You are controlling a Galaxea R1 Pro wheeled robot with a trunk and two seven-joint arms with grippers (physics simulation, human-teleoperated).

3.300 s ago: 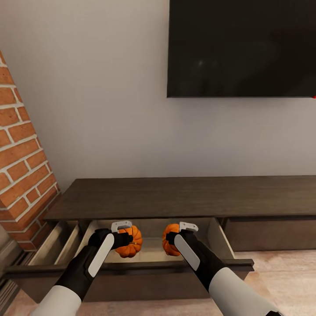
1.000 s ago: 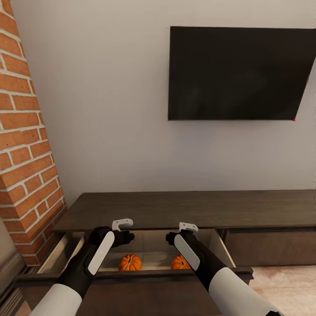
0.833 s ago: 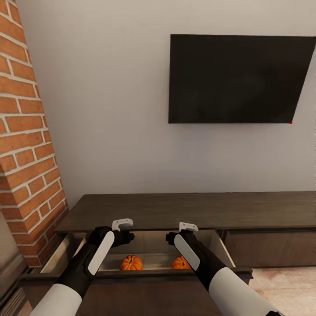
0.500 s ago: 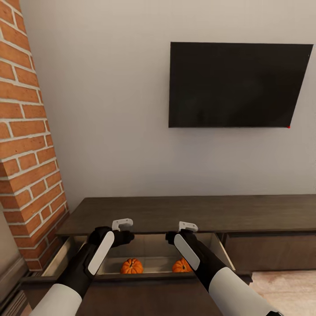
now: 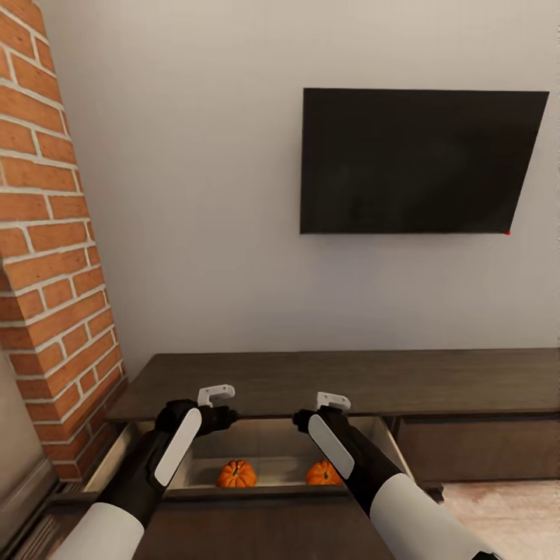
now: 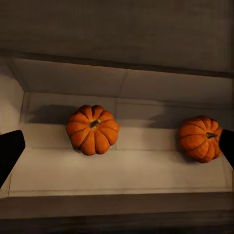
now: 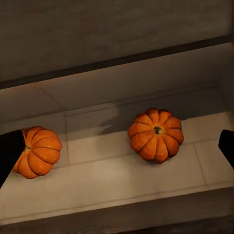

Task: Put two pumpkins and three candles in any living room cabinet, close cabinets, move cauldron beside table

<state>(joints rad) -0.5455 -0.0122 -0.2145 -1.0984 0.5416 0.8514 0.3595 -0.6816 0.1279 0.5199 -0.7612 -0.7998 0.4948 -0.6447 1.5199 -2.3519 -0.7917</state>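
Observation:
Two orange pumpkins lie apart on the light floor of the cabinet's (image 5: 350, 377) pulled-out drawer, one on the left (image 5: 236, 473) (image 6: 92, 129) (image 7: 38, 151) and one on the right (image 5: 323, 471) (image 6: 200, 138) (image 7: 156, 134). Above the left pumpkin hangs my left gripper (image 5: 221, 420) (image 6: 117, 151), open and holding nothing. My right gripper (image 5: 305, 421) (image 7: 117, 151) hangs open and empty above the right one. In both wrist views the dark fingertips (image 6: 9, 151) (image 7: 226, 146) stand far apart at the picture's edges. The candles, the cauldron and the table are out of view.
A red brick column (image 5: 47, 257) rises left of the cabinet. A black TV (image 5: 412, 159) hangs on the white wall above it. To the right of the open drawer is a shut drawer front (image 5: 482, 439). Wood floor (image 5: 505, 521) shows at the lower right.
3.3 s ago each gripper was shut on a pumpkin; both have let go and the pumpkins now lie in the drawer. Over the last second the camera has shifted, showing more wall and TV.

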